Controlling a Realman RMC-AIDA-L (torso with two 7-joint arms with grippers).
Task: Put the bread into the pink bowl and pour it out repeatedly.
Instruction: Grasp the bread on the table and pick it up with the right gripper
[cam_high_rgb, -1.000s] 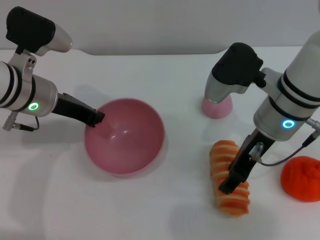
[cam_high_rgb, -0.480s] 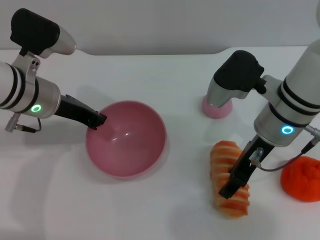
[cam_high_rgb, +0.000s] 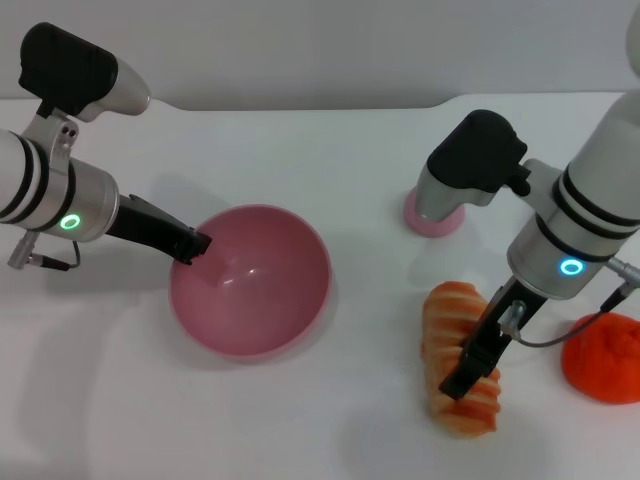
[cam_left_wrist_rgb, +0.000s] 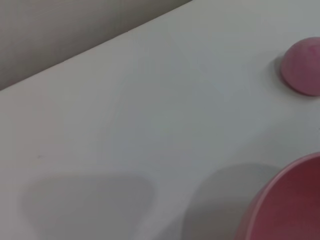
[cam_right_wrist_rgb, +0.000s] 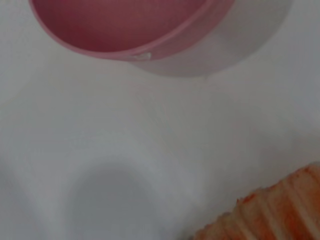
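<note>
The pink bowl (cam_high_rgb: 262, 290) stands empty in the middle of the white table. My left gripper (cam_high_rgb: 192, 243) is at its left rim and shut on it. The bowl's rim also shows in the left wrist view (cam_left_wrist_rgb: 287, 202) and in the right wrist view (cam_right_wrist_rgb: 135, 30). The bread (cam_high_rgb: 447, 330), striped orange and cream, lies on the table to the right of the bowl, ridged side up. My right gripper (cam_high_rgb: 468, 378) is down on the bread's near half. A part of the bread shows in the right wrist view (cam_right_wrist_rgb: 272, 212).
A small solid pink dome (cam_high_rgb: 433, 217) sits behind the bread, partly hidden by the right arm; it also shows in the left wrist view (cam_left_wrist_rgb: 302, 67). A red-orange lump (cam_high_rgb: 603, 357) lies at the right edge. The table's far edge runs along the back.
The left arm and the bowl have shifted slightly nearer. The right arm has crept a little nearer along the bread, which still lies on the table.
</note>
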